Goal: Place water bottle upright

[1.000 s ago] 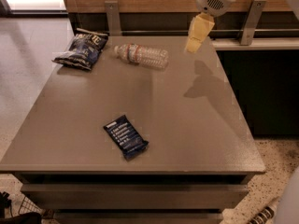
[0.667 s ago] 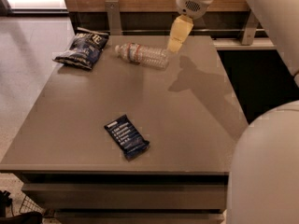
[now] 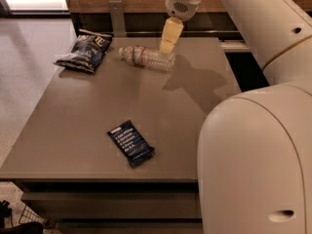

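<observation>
The water bottle (image 3: 146, 58) lies sideways, far on the table (image 3: 73, 130), its red-banded label unreadable. The gripper (image 3: 167, 45) hangs at its base; it is open and empty.

Office-like break space: grey worktop (image 3: 73, 130) with chip bag (image 3: 85, 52) and snack bar (image 3: 130, 143), gripper (image 3: 169, 38) over its far edge.

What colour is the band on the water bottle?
Red-and-white band, camera view; gripper hovers over the water bottle's base end.
</observation>
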`<move>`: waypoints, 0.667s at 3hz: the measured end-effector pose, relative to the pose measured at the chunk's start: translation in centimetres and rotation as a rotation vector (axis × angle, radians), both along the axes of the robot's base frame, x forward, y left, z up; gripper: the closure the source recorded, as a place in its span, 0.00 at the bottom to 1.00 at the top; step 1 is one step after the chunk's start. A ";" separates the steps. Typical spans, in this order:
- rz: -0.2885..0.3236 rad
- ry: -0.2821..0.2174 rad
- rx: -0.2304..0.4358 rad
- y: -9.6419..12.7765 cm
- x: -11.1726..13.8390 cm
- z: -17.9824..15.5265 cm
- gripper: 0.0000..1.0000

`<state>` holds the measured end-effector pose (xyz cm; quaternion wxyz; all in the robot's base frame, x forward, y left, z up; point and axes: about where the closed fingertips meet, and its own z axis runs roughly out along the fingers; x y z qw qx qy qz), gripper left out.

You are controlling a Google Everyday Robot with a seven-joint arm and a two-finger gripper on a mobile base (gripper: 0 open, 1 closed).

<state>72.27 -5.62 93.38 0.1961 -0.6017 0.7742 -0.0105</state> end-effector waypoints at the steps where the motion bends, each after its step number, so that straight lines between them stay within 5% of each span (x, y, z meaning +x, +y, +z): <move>1: -0.033 -0.008 -0.121 2.0 0.5 -1.1 0.00; 2: -0.024 -0.021 -0.256 6.7 1.6 -2.6 0.00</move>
